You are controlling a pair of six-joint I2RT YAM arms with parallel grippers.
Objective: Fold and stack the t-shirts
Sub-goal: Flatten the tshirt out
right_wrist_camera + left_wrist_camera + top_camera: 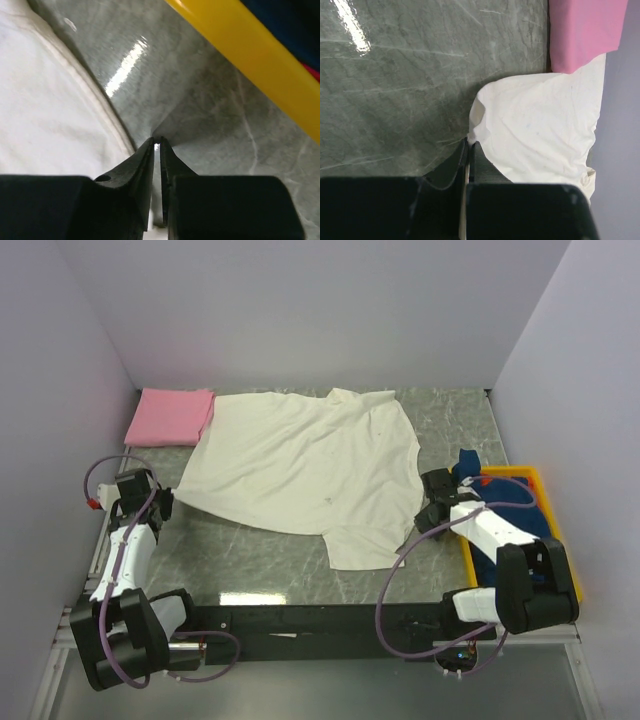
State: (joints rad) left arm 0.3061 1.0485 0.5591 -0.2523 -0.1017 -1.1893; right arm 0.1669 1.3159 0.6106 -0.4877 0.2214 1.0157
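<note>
Closest to me, the left gripper (469, 145) is pressed shut at the near-left corner of the cream t-shirt (310, 465); it is pinching the cloth. The right gripper (156, 142) is closed to a thin slit, tips down on the table (250, 560) right beside the shirt's hem. The shirt lies spread out between them. To the right, a dark blue shirt (525, 515) fills the yellow bin (520, 472). A folded pink shirt (170, 417) sits at the far left, touching the cream one.
</note>
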